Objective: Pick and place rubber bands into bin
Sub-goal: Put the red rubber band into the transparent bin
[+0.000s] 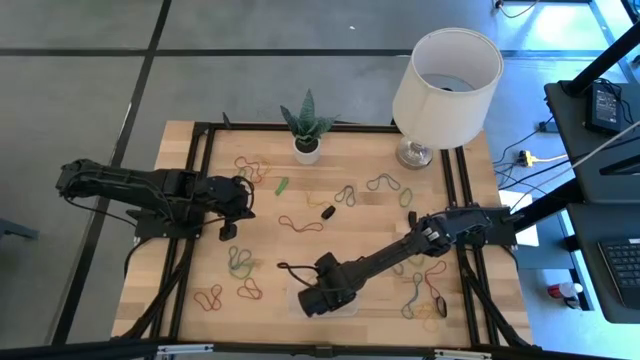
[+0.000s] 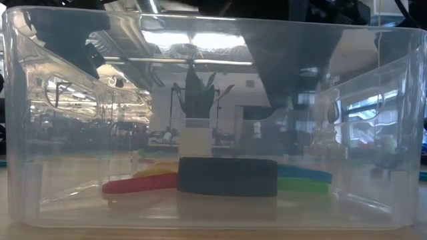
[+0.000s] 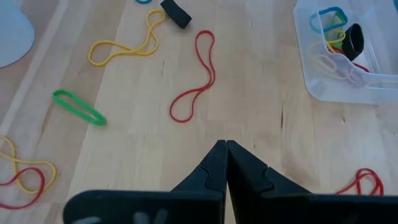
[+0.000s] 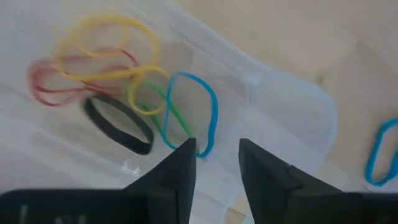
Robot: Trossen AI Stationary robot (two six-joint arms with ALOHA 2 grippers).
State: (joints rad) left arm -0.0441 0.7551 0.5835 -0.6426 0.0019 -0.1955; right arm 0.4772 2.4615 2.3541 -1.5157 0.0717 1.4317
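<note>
The bin (image 1: 345,303) is a clear shallow tray near the table's front edge. On its floor lie yellow, red, black, green and blue rubber bands (image 4: 124,93), which also show in the low view as flat rubber bands (image 2: 227,177). My right gripper (image 4: 216,152) hangs over the bin, pointing down, open, with nothing between its fingers. Several more rubber bands lie loose on the wood, among them a red one (image 3: 196,81). My left gripper (image 3: 225,152) waits shut above the table's left half (image 1: 245,200).
A white plant pot (image 1: 307,148) and a lamp (image 1: 445,75) stand at the far edge. A small black piece (image 1: 327,212) lies mid-table. Loose bands are scattered on the left (image 1: 240,262) and right (image 1: 425,300) of the bin, and black frame rails (image 1: 190,230) run along both sides.
</note>
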